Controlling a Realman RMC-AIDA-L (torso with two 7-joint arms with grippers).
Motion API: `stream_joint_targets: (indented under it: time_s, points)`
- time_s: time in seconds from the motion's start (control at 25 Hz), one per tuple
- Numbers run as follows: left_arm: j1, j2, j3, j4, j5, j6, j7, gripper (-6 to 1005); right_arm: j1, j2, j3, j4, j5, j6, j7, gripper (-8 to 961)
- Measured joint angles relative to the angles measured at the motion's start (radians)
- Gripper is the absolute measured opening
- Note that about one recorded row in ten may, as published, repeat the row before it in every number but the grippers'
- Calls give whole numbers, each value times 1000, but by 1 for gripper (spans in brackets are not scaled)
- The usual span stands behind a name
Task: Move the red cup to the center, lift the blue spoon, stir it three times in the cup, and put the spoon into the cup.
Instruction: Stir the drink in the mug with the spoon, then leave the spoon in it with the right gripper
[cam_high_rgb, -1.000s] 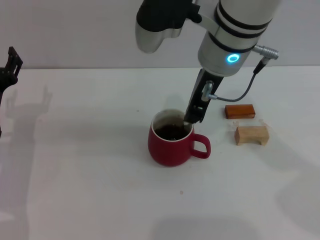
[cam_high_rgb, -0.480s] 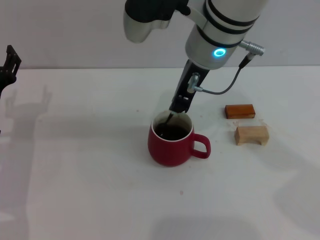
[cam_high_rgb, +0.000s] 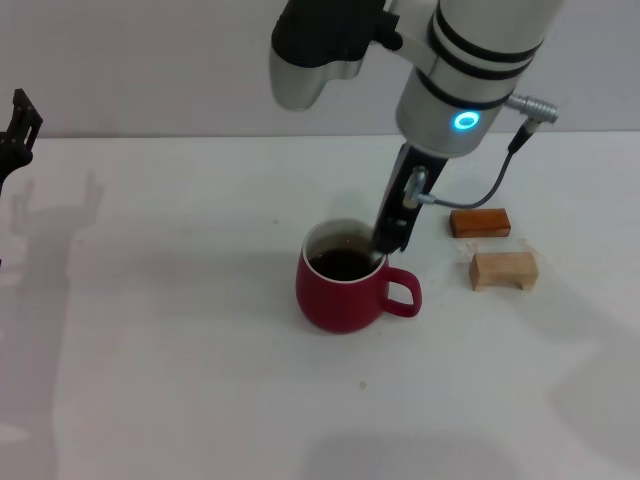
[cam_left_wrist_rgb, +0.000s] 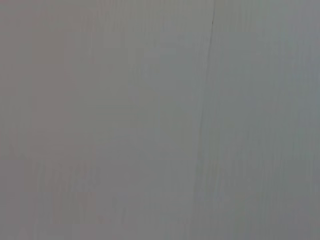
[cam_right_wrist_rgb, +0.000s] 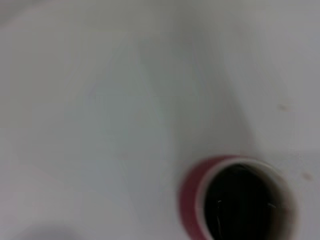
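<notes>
My red cup (cam_high_rgb: 343, 290) has a white rim and dark inside, near an orange-brown block (cam_high_rgb: 479, 222) and a pale wooden block (cam_high_rgb: 503, 270) on the white bench (cam_high_rgb: 150, 330).

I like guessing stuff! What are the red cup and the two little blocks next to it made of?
The red cup looks like glazed ceramic: smooth dark red outside, white rim. The pale block looks like bare wood, light tan and matte. The orange-brown block is smoother and a little shiny, maybe varnished wood or plastic; I cannot tell which.
</notes>
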Motion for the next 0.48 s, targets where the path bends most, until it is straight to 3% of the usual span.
stream_joint_targets:
  time_s: [0.48]
  points:
    - [1,0,0,0,-2,4,0,840,6,2,-1,-9,0,-130,4,212]
